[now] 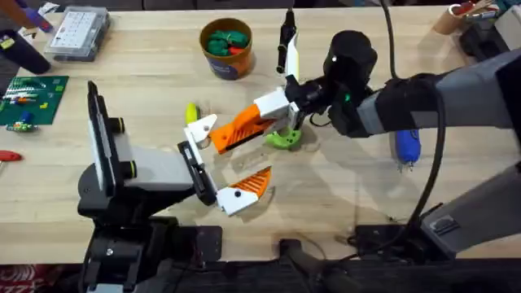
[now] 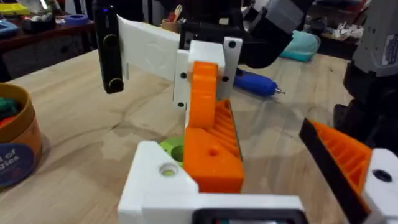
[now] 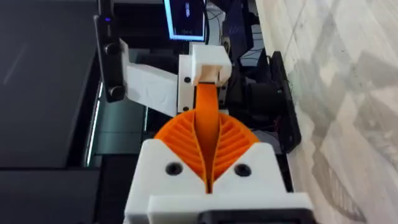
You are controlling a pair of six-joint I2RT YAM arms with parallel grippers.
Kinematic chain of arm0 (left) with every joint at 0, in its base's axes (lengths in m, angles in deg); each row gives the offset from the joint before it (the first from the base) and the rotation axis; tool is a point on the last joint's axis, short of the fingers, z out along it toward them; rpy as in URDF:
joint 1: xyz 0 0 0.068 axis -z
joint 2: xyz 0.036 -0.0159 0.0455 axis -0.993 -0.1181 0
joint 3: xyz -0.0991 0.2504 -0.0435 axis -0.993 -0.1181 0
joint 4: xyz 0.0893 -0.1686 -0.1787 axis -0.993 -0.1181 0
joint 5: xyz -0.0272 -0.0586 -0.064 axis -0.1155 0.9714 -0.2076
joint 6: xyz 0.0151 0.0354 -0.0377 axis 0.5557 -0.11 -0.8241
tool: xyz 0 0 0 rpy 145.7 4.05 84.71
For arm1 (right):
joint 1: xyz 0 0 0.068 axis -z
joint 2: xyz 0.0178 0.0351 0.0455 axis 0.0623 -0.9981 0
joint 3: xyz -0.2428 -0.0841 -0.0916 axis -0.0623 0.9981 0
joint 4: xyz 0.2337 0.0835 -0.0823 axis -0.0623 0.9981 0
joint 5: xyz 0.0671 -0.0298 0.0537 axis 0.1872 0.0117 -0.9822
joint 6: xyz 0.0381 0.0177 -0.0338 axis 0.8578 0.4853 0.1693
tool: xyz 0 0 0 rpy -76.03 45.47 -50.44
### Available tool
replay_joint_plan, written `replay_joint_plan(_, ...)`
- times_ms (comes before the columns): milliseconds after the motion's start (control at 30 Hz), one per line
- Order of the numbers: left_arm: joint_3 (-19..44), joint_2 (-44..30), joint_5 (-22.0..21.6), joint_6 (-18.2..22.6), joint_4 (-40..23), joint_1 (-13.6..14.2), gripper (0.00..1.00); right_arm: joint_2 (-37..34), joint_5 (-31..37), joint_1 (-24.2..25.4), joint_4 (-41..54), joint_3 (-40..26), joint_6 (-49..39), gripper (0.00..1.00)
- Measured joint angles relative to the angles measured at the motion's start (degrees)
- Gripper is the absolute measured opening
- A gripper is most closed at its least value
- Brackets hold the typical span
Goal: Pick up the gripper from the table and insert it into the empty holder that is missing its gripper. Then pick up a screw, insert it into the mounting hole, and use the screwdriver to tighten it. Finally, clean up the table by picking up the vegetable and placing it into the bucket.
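Note:
My right gripper (image 1: 262,116) (image 3: 208,152) is shut on the gripper (image 1: 236,129) (image 3: 206,118), an orange wedge held level above the table. Its orange end is beside the upper end of the holder (image 1: 195,167), the white bracket with a black rail on my left arm. Whether it is seated I cannot tell. My left gripper (image 1: 221,161) carries one orange finger (image 1: 248,185) (image 2: 342,158) and stands open. The blue screwdriver (image 1: 405,146) (image 2: 255,82) lies partly under my right arm. The bucket (image 1: 226,59) (image 2: 15,155) holds green and red pieces. A small yellow-green vegetable (image 1: 191,112) lies nearby. No screw is discernible.
A green ringed piece (image 1: 285,140) (image 2: 174,149) sits under my right gripper. A clear parts box (image 1: 77,32) and a green circuit board (image 1: 28,98) occupy the far left. Clutter (image 1: 472,12) fills the back right corner.

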Motion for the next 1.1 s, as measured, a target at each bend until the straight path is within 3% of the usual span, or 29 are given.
replay_joint_plan(1100,0.0,0.0,-0.6,0.0,0.1,0.0,0.986,0.0,7.3,-2.7,0.2,0.0,1.7,0.018)
